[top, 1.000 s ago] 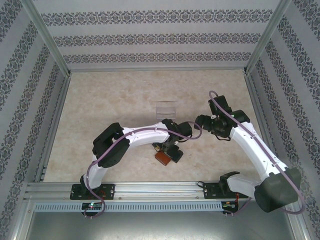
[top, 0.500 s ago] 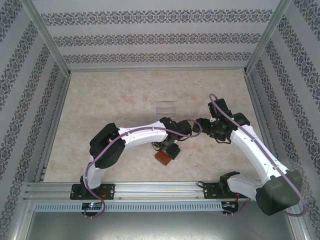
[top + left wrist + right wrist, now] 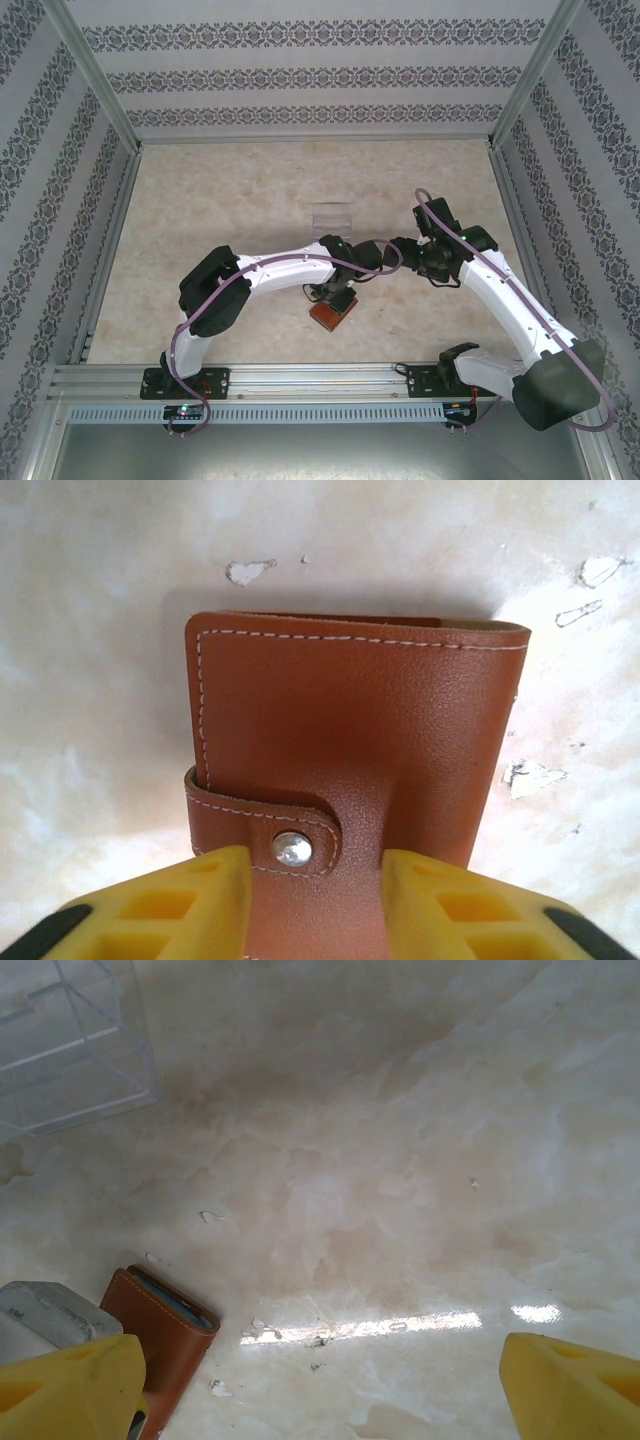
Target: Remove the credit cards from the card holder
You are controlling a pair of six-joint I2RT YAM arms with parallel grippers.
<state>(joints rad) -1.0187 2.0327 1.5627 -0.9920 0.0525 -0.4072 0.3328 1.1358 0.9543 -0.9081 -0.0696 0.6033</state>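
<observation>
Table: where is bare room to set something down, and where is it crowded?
Free: the table between clear tray and back wall, and left of the left arm. Crowded: near middle, around card holder, left gripper and right gripper.

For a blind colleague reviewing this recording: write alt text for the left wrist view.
A closed reddish-brown leather card holder lies on a pale marbled table, its tab fastened by a silver snap. Two yellow fingers of the left pincer flank its near end; whether they grip it cannot be told.
</observation>
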